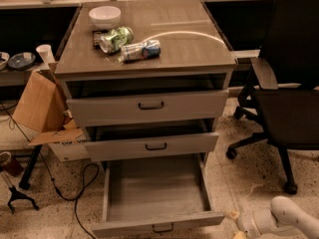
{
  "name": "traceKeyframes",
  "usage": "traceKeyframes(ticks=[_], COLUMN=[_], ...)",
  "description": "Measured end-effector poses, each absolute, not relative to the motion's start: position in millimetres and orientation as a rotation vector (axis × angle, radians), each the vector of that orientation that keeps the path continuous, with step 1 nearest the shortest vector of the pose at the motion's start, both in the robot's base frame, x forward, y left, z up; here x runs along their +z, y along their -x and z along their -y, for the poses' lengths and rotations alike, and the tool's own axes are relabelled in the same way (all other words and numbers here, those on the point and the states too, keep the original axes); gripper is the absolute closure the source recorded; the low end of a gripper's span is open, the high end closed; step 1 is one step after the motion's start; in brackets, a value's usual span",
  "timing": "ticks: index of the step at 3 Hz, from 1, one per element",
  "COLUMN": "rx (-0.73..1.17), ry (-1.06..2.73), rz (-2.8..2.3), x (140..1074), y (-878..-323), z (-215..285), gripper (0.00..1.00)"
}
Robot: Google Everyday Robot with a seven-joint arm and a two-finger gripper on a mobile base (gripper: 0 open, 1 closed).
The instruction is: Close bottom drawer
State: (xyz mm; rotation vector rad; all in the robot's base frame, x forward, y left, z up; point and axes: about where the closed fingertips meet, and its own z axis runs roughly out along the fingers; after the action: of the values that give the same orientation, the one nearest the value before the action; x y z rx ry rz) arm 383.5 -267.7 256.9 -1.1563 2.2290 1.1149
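bottom drawer: grey wood-grain drawer with a wide flat tray [157, 190], the lowest of three. It is pulled fully out toward the camera and the tray is bare.
drawer front: narrow panel at 6 o'clock of the tray, with a small dark bar handle [163, 227] at its centre. No grasp needed to close it, I'd say; a push on the panel toward 12 o'clock should do.
gripper: cream-tipped gripper [235, 225] low at 4 o'clock of the tray, just beside the front panel's right corner. Contact with the panel: can't tell.
grip state: nearly fully open, holding nothing.
arm: white rounded arm [291, 218] comes in from 4 o'clock along the floor, probably low to match the height of the panel.
step: my read is approach/line-up for the push; the drawer is not yet moving in.
risk: an off-centre push at the right corner could rack the tray on its slides; nearer the handle is safer.
middle drawer: medium-height grey front [154, 146] at 12 o'clock of the tray, slightly ajar. Not the target.
top drawer: tallest grey front [149, 106], also slightly ajar.
cabinet top: grey wood-grain surface [194, 44] carrying a white bowl [104, 16], a green can [115, 39] on its side and a blue-silver can [141, 50] on its side.
surroundings: open brown cardboard box [42, 106] at 9 o'clock of the cabinet, black office chair [289, 98] at 3 o'clock. Both are well apart from the push path.
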Motion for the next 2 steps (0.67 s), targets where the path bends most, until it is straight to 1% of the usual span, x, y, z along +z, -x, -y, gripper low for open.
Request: traceKeyframes(ticks=[1, 2], rx=[1.236, 1.264], ry=[1.199, 1.197], rz=[-2.118, -2.055], x=[240.5, 236.0], y=[-376.9, -361.5], z=[271.2, 283.8], gripper=[0.12, 0.31])
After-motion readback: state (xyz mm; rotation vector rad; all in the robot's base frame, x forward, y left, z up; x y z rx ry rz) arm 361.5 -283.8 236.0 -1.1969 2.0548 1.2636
